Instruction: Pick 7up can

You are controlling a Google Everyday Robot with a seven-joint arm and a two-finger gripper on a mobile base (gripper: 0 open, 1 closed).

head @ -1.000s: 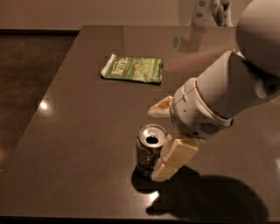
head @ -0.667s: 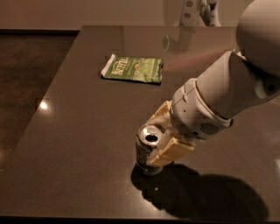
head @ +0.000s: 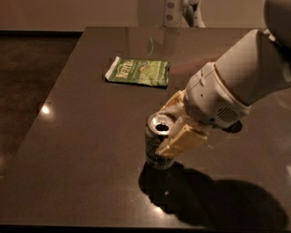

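Note:
The 7up can [head: 154, 148], dark with an open silver top, stands upright on the dark table [head: 82, 136] near the front middle. My gripper [head: 169, 126] comes in from the right on a white arm [head: 236, 86]. Its cream fingers [head: 182, 139] sit on either side of the can's upper part and press against it. The can's base rests on the table or just above it; I cannot tell which.
A green chip bag [head: 138, 73] lies flat on the table behind the can. White chair or robot legs [head: 170, 11] stand beyond the table's far edge. The table's left edge drops to a dark floor [head: 27, 82].
The fingers were spread wide beside the can a second ago; they have closed in around its top. The view has not shifted.

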